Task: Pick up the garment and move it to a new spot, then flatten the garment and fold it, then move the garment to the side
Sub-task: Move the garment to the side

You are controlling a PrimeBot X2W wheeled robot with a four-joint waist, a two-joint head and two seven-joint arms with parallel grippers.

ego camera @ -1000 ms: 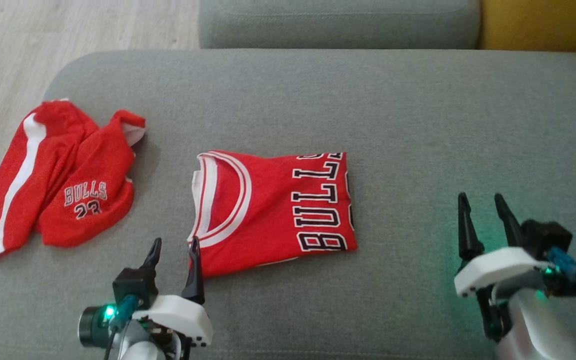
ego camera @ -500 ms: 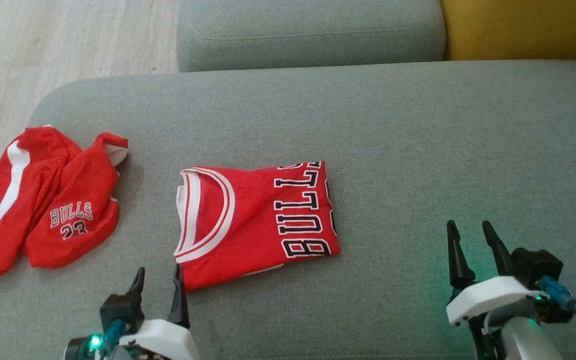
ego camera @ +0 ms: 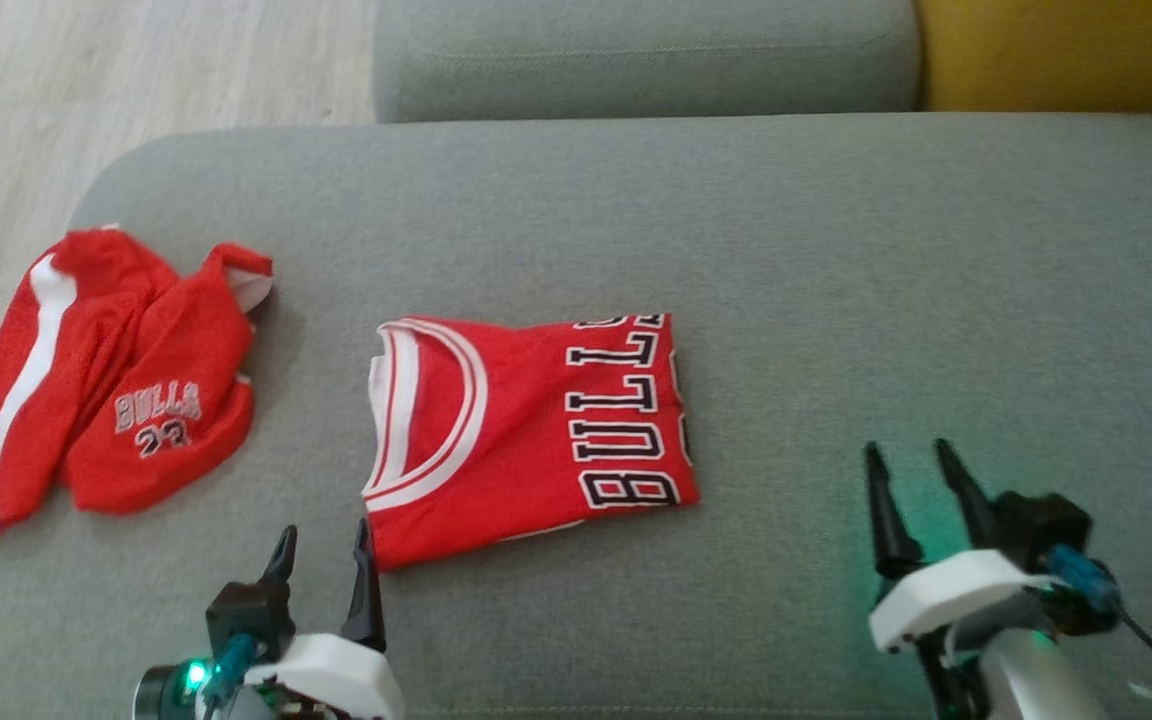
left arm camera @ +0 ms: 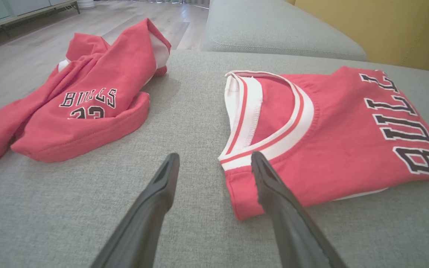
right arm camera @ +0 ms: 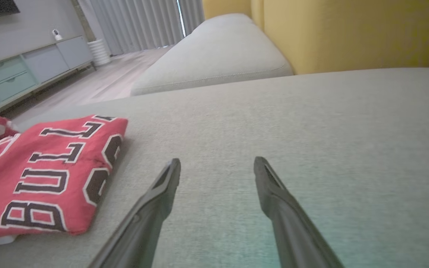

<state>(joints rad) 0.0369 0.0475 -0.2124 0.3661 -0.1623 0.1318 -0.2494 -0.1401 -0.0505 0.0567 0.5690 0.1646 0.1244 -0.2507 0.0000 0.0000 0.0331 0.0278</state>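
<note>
A red garment (ego camera: 526,430) with white collar trim and "BULLS" lettering lies folded flat on the middle of the grey sofa seat (ego camera: 836,280); it is also the garment (left arm camera: 330,141) in the left wrist view and the garment (right arm camera: 43,175) in the right wrist view. Red "BULLS 23" shorts (ego camera: 106,400) lie crumpled near the seat's left edge, seen again as the shorts (left arm camera: 88,108). My left gripper (ego camera: 324,528) is open just short of the folded garment's near left corner, holding nothing (left arm camera: 214,156). My right gripper (ego camera: 907,447) is open over bare cushion to the garment's right (right arm camera: 217,160).
A second grey cushion (ego camera: 646,50) lies beyond the seat, with a yellow backrest (ego camera: 1066,50) at the far right. Wooden floor (ego camera: 136,70) runs past the seat's rounded left edge. A low cabinet (right arm camera: 21,74) stands across the room.
The head view has shifted. Both grippers sit lower in it, the left drawn back a little, the right moved left, nearer the garment. Both stay open, and neither piece of clothing has moved on the seat.
</note>
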